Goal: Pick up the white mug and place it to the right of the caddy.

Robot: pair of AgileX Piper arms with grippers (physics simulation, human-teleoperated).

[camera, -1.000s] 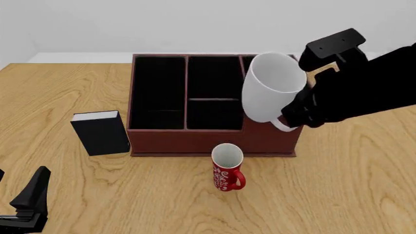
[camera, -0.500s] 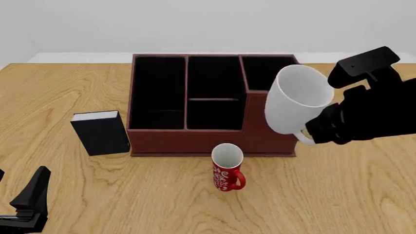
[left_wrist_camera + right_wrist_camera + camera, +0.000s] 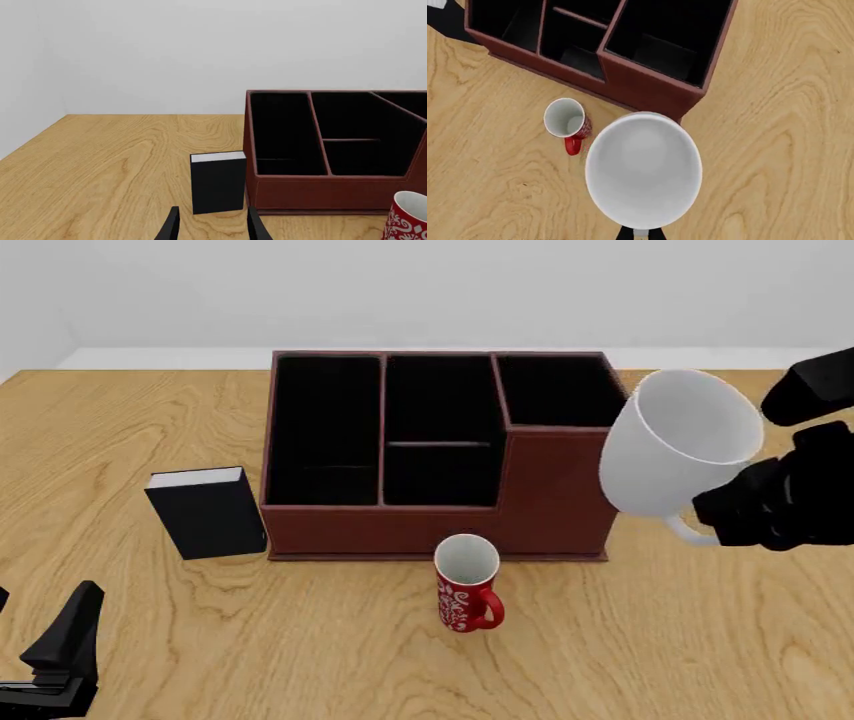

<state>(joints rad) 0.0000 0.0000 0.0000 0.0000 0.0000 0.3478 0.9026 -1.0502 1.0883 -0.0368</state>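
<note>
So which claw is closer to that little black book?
The left. The left claw sits open just on the arms' side of the black book, while the right claw is far off past the caddy, holding the white mug.

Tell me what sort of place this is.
Likely a simulated desk or tabletop test scene: a bare wooden table against blank pale walls, set with a leather-look caddy, a small black box and two mugs, one white, one red.

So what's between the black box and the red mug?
Only bare table in the front view; the black box and red mug both stand near the caddy.
</note>
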